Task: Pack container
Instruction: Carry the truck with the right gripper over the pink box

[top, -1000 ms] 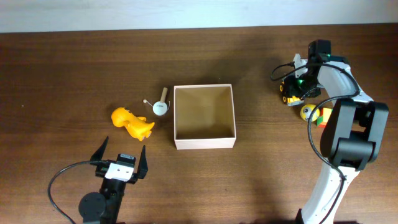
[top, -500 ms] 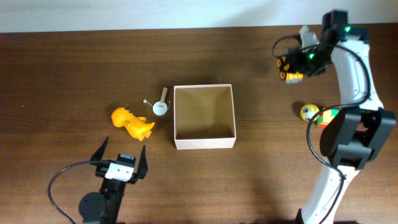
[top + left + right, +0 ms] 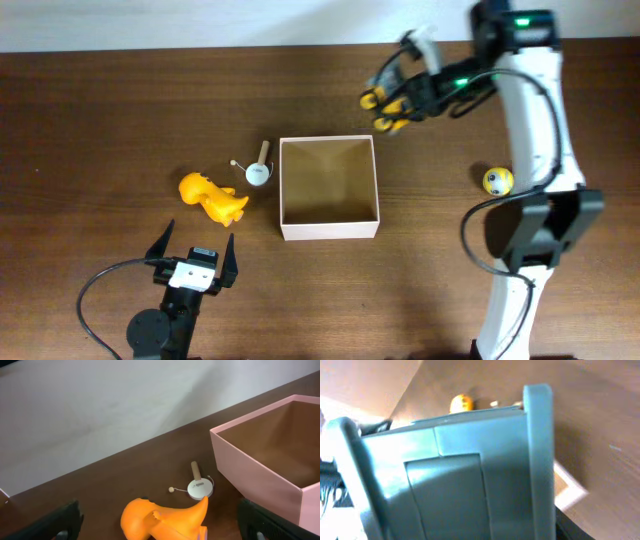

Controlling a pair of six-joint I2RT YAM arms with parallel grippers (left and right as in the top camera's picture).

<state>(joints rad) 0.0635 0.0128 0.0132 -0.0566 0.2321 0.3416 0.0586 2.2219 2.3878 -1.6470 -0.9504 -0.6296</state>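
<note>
While container (image 3: 330, 229) sits at middle of table (image 3: 100, 100), open side up, orange toy (image 3: 212, 197) and white disc (image 3: 257, 174) lie just left of it. Yellow toy (image 3: 390, 104) is clamped in right gripper (image 3: 410, 90) beyond far right corner. Ball (image 3: 497, 180) lies well right. Left gripper (image 3: 195, 250) is spread wide, near front edge.

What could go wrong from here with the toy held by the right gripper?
1. The right gripper holds the yellow-and-blue-grey toy beyond the far right corner of the container, not over it; releasing here would likely land it on the table.
2. The toy fills the right wrist view, so aiming close up looks hard, and a low approach might knock the thin wall.
</note>
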